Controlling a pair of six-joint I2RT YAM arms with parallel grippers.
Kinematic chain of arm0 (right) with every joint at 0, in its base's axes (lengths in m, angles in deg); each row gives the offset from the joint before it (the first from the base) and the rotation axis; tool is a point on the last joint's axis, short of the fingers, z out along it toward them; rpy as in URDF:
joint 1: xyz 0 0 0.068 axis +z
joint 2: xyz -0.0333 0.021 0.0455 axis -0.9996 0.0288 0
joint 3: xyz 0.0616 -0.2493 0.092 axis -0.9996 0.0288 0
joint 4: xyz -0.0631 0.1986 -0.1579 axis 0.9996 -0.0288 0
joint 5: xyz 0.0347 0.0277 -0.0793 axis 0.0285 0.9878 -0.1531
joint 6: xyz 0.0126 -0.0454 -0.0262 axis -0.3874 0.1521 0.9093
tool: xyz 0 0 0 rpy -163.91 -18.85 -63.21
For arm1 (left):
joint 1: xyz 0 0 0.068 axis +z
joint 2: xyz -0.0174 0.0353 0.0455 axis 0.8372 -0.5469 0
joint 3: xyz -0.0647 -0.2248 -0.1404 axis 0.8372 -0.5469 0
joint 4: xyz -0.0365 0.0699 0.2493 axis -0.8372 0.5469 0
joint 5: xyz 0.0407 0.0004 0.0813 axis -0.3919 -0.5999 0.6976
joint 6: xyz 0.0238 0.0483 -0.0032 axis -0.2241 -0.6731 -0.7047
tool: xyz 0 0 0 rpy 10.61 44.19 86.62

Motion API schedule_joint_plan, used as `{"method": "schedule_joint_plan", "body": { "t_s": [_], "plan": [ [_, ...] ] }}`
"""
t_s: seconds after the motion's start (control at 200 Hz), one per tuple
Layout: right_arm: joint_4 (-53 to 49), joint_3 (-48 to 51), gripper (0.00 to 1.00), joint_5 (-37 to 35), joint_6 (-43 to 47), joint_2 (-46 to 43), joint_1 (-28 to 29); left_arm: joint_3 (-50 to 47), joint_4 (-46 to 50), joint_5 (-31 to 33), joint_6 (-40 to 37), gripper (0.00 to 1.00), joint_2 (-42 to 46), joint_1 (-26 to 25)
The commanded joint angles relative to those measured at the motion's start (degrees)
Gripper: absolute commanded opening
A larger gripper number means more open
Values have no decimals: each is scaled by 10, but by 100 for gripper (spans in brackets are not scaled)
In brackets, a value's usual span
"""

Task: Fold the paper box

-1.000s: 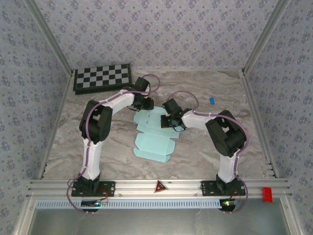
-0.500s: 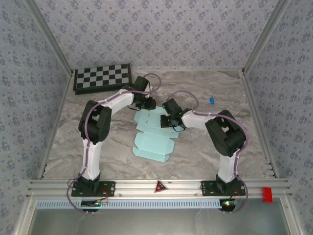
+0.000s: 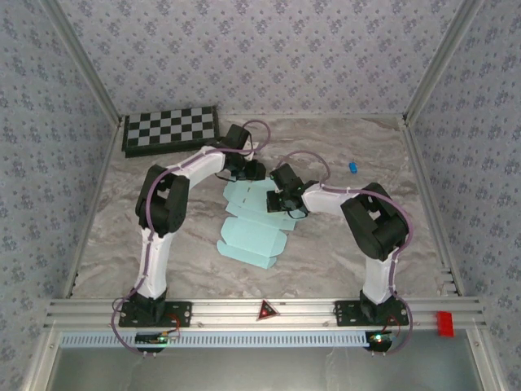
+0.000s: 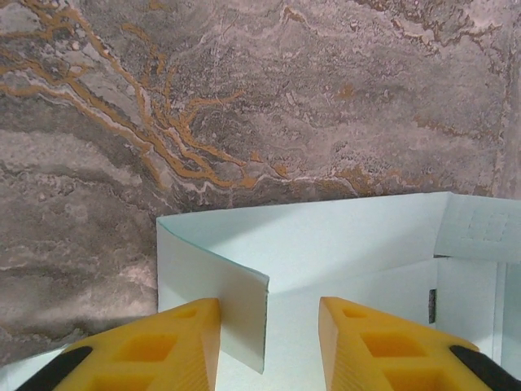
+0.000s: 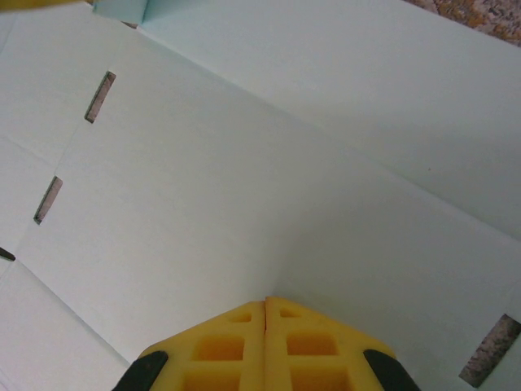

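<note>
The paper box (image 3: 251, 232) is a flat pale cyan die-cut sheet lying mid-table between both arms. My left gripper (image 3: 255, 170) is at the sheet's far edge. In the left wrist view it (image 4: 269, 330) is open, and a raised corner flap (image 4: 213, 285) stands between the fingers, against the inner face of the left finger (image 4: 175, 342). My right gripper (image 3: 282, 202) is over the sheet's right side. In the right wrist view it (image 5: 265, 306) is shut with nothing between the fingers, its tips down against the flat card (image 5: 244, 179) near several slits.
A black-and-white checkerboard (image 3: 169, 129) lies at the back left. A small blue object (image 3: 353, 167) sits on the marble at the back right. A red block (image 3: 444, 322) rests on the front rail. Metal frame rails and patterned walls ring the table.
My left gripper has slid a little to the right along the sheet's far edge. The near end of the sheet has swung slightly left. The right gripper has stayed put.
</note>
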Motion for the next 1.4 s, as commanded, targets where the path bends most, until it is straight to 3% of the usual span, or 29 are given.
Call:
{"method": "schedule_joint_plan", "body": {
  "t_s": [0.0, 0.395, 0.74, 0.95, 1.089, 1.394],
  "plan": [
    [-43, 6, 0, -4, -5, 26, 6, 7, 14, -7, -1, 37, 10, 3],
    [-40, 15, 0, -10, -5, 18, 4, -103, 27, 86, -27, 49, 181, 8],
    [-39, 20, 0, -13, -6, 15, 4, -325, 17, 214, 32, 59, 374, 8],
    [-35, 18, 0, -13, -6, 15, 4, -429, -38, 181, 80, 65, 425, 8],
    [-37, 15, 0, -13, -5, 18, 4, -464, -97, 131, 112, 65, 402, 8],
    [-39, 13, 0, -12, -4, 25, 2, -476, -183, 96, 123, 61, 335, 10]
  ]
}}
